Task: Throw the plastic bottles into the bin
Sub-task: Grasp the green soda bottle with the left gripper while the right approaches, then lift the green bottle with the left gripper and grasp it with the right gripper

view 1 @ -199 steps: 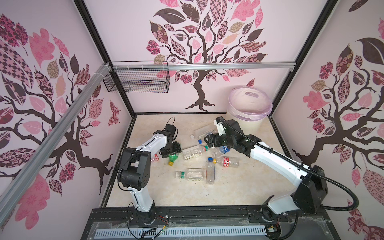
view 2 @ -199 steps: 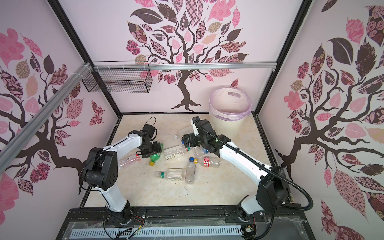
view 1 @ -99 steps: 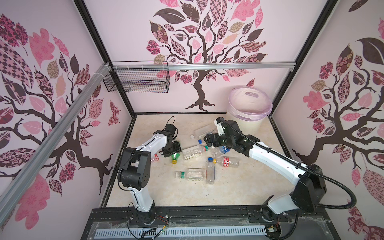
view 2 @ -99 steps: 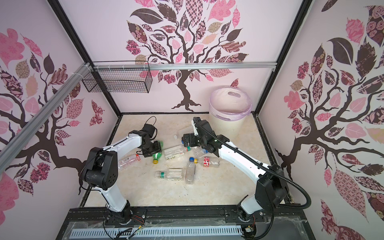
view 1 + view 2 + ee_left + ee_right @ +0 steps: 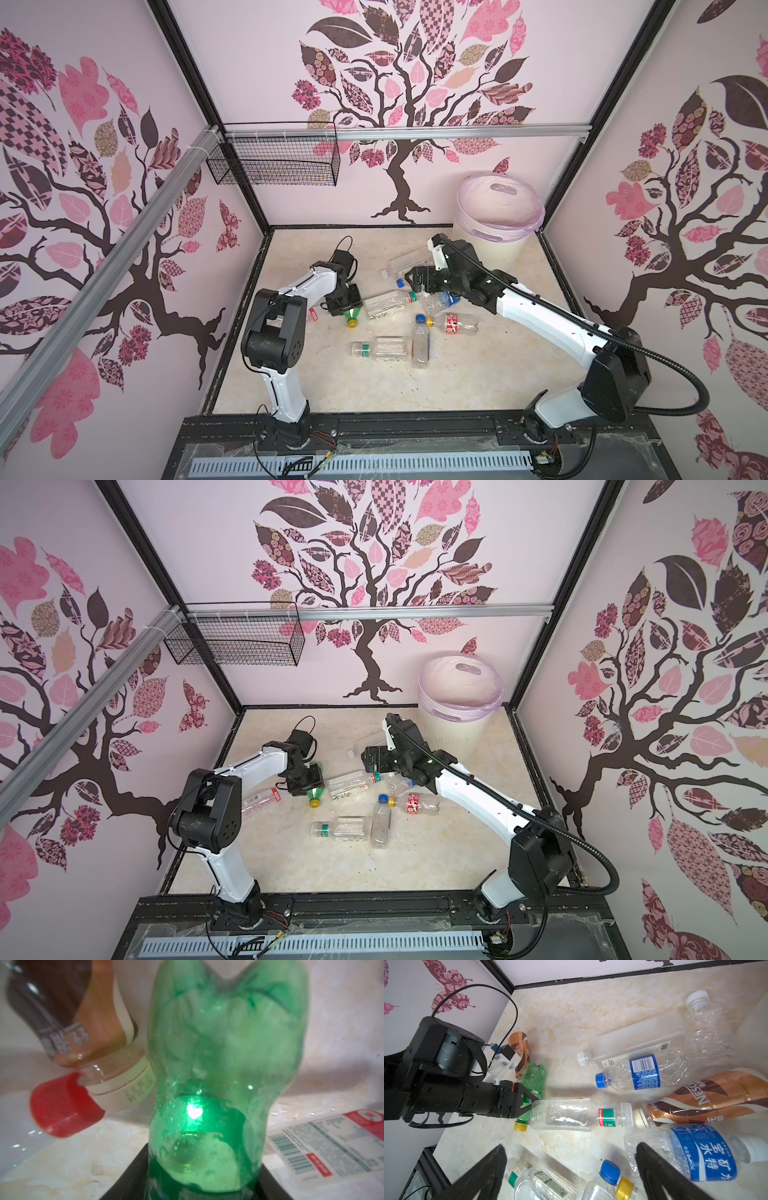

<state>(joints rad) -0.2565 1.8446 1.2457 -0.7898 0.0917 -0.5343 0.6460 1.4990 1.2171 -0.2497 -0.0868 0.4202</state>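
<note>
The left gripper (image 5: pixel 532 1101) has its fingers (image 5: pixel 124 1188) on either side of the green bottle (image 5: pixel 534 1078), which lies on the floor (image 5: pixel 332 386). The left wrist view shows them close against its sides, though whether they clamp it cannot be told. That view also shows a red cap (image 5: pixel 62 1107) just beside a brown-labelled bottle (image 5: pixel 68 1012), which the arm hides in both top views. The right gripper (image 5: pixel 571 1146) hangs spread wide and empty over scattered bottles (image 5: pixel 571 1114). The top views show the bin (image 5: pixel 494 251), upright in the far right corner.
</note>
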